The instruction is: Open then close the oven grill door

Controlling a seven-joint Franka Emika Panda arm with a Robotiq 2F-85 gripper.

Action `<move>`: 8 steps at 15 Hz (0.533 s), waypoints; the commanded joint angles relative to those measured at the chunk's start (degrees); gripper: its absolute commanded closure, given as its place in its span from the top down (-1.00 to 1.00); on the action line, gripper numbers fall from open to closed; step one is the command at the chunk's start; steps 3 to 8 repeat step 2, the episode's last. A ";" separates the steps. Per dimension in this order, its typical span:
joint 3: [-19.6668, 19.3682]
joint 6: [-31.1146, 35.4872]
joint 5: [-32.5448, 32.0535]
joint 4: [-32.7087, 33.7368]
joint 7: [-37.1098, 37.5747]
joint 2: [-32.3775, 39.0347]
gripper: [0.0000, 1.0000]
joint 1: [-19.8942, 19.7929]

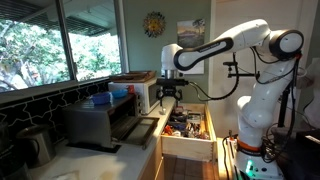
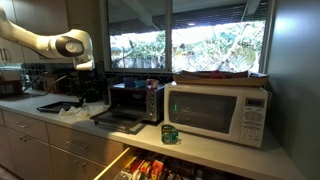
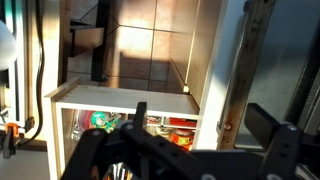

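The stainless-steel toaster oven (image 1: 92,120) stands on the counter and also shows in an exterior view (image 2: 128,98). Its oven grill door (image 1: 131,133) is folded down and open in both exterior views (image 2: 118,123), showing the dark cavity. My gripper (image 1: 167,92) hangs open and empty in front of the white microwave, above the open drawer and apart from the door. In the wrist view the two dark fingers (image 3: 205,125) are spread with nothing between them, looking down at the drawer.
A white microwave (image 2: 215,112) sits beside the oven. A wooden drawer (image 1: 188,132) full of packets stands pulled out below the counter edge (image 3: 120,98). A green tape dispenser (image 2: 170,133) stands in front of the microwave. Windows run behind the counter.
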 commanded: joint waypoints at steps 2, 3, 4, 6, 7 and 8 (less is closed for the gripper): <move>0.21 -3.50 2.23 3.15 -7.33 -1.03 1.00 -2.09; 0.21 -3.50 2.23 3.15 -7.33 -1.03 1.00 -2.09; 0.21 -3.50 2.23 3.15 -7.33 -1.03 1.00 -2.09; 0.21 -3.50 2.23 3.15 -7.33 -1.03 1.00 -2.09; 0.21 -3.50 2.23 3.15 -7.33 -1.03 1.00 -2.09; 0.21 -3.50 2.23 3.15 -7.33 -1.03 1.00 -2.09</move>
